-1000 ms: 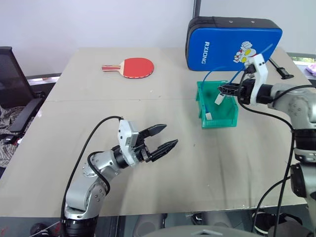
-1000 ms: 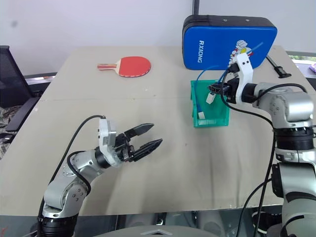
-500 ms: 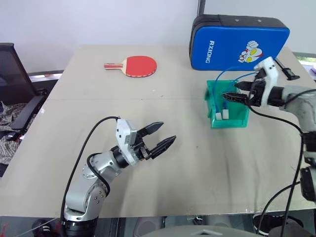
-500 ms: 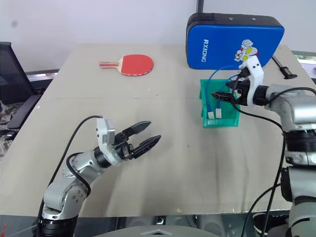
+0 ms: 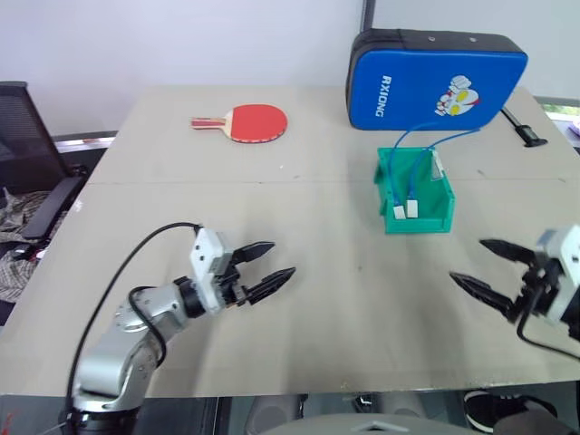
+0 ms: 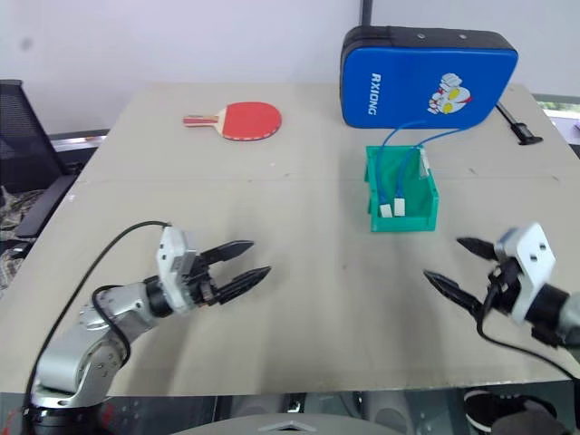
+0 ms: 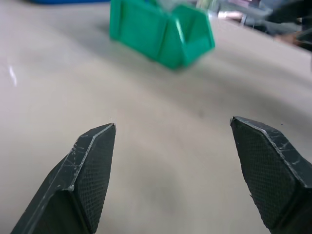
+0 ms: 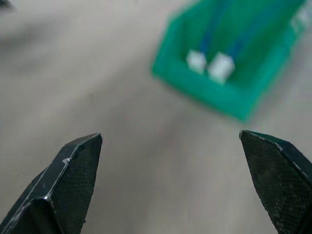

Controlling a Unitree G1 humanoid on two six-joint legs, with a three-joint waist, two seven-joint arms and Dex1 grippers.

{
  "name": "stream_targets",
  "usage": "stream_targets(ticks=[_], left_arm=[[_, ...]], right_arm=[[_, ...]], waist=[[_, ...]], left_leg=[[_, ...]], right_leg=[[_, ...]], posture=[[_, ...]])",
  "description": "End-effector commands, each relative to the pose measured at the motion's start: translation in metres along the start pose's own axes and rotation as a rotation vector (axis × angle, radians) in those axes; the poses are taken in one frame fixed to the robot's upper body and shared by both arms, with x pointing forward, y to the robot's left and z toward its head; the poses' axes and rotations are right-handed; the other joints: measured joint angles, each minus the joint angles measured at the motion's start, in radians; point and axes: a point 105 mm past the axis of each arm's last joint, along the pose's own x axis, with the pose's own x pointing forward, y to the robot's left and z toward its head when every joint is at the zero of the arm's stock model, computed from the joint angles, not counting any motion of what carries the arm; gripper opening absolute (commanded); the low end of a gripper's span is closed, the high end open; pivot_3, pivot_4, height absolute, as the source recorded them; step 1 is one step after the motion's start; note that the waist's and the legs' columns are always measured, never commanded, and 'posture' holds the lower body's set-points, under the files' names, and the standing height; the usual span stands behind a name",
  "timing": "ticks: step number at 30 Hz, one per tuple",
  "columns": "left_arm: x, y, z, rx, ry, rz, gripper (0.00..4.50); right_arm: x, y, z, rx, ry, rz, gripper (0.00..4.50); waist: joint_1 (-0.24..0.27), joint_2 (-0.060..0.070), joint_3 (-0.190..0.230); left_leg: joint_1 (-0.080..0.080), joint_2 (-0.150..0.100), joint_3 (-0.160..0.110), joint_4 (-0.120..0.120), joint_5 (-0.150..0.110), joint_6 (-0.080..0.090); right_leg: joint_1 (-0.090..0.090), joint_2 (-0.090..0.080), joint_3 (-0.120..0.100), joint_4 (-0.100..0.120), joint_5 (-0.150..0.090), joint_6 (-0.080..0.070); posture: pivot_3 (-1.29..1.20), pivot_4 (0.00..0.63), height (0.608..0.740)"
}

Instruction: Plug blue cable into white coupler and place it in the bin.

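From head height we look forward and down across the surface, both eyes sharing the whole top. Each wrist camera sits low, just above it, facing the bin from opposite sides.

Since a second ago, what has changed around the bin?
The right gripper let go of the blue cable over the bin and pulled back toward the robot, open. The cable's white ends now lie inside the bin. The left gripper eased outward, still open. Paddle and blue case unchanged.
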Motion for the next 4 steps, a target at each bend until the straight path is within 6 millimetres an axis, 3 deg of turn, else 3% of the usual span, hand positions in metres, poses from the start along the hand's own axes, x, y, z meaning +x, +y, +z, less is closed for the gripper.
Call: stream_targets(ticks=[1,4], left_arm=[[-0.011,0.004,0.002,0.035,0.000,0.005,3.84],[-0.016,0.004,-0.001,0.041,0.021,0.001,3.84]], right_arm=[[-0.015,-0.003,0.001,-0.063,-0.028,-0.054,4.45],[-0.019,-0.004,-0.012,-0.077,0.005,-0.075,4.45]], waist=[[-0.002,0.000,0.000],[-0.003,-0.001,0.000]], left_leg=[[0.001,0.000,0.001,0.000,0.000,0.000],[0.002,0.000,0.001,0.001,0.000,0.000]], right_leg=[[0.001,0.000,0.001,0.000,0.000,0.000],[0.001,0.000,0.001,0.000,0.000,0.000]], posture=[[0.00,0.150,0.740],[0.00,0.150,0.740]])
